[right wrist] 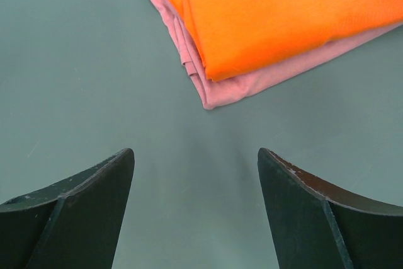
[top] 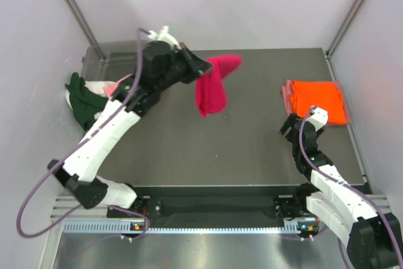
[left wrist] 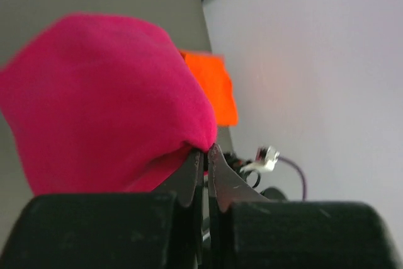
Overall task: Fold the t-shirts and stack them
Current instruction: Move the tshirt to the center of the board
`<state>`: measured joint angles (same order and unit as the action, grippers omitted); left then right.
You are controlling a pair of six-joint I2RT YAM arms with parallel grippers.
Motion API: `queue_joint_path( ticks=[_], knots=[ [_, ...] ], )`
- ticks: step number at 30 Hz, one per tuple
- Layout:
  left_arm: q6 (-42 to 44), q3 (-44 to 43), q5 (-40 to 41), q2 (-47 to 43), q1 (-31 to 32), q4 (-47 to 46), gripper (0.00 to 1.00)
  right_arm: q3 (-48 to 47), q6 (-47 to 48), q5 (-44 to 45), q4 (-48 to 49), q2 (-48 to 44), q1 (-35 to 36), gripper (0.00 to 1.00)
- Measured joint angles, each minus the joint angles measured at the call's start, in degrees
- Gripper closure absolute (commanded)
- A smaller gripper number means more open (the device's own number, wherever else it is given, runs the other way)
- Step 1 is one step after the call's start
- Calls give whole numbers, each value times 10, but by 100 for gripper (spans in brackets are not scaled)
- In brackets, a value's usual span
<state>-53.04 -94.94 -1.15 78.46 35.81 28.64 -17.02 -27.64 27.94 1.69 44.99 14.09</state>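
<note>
Crimson shirt (top: 213,89): pinching it tight w/ left gripper (top: 200,70), dangling it over table (top: 220,149) nr back-centre. Hovering right gripper (right wrist: 195,155) w/ jaws spread wide, grasping nothing, just short of folded stack at right, orange shirt (right wrist: 283,11) lying on pink shirt (right wrist: 233,89). Crowding back-left corner: bin (top: 101,55) & green shirt (top: 80,96), left arm blocking part. Filling left wrist view w/ blurred red cloth; can't tell if hem touching table.

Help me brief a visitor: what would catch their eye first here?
The crimson t-shirt dangling above mid-table, pinched in the left end effector. Then the folded orange t-shirt stacked on a pink t-shirt at the right, the right end effector open just short of it. A dark green t-shirt lies bunched far left.
</note>
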Motion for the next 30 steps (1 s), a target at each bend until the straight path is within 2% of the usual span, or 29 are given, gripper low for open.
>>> queue_joint_path(
  ticks=[4, 7, 8, 9, 10, 11, 12, 15, 19, 24, 30],
  knots=[
    [36, -29, -8, 68, 50, 19, 100, 0, 0, 1, 0, -4, 0, 18],
    [47, -7, -23, 75, 45, 28, 100, 0, 0, 1, 0, -16, 0, 17],
    [49, 13, -32, 69, 37, 21, 93, 0, 0, 0, 0, -19, 0, 16],
    [50, 36, -41, 62, 26, 13, 78, 0, 1, 0, 0, -23, 0, 14],
    [55, 75, -50, 49, 11, -5, 49, 0, 2, -1, 0, -25, 0, 11],
    [59, 109, -55, 38, -3, -13, 2, 0, 6, -5, 0, -28, 0, 5],
    [58, 141, -54, 31, -14, -21, 1, 0, 10, -13, 1, -31, 0, 0],
    [60, 249, -32, 20, -37, -49, 1, 0, 22, -30, 5, -40, 0, 0],
    [86, 374, -14, 21, -35, -73, 1, 1, 31, -52, 9, -49, 0, 0],
    [127, 445, 32, -17, -32, -108, 1, -1, 1, -38, -16, -44, 0, 1],
    [186, 531, 94, -156, -33, -191, 1, -47, 0, -83, -60, -10, 0, 3]
  ],
)
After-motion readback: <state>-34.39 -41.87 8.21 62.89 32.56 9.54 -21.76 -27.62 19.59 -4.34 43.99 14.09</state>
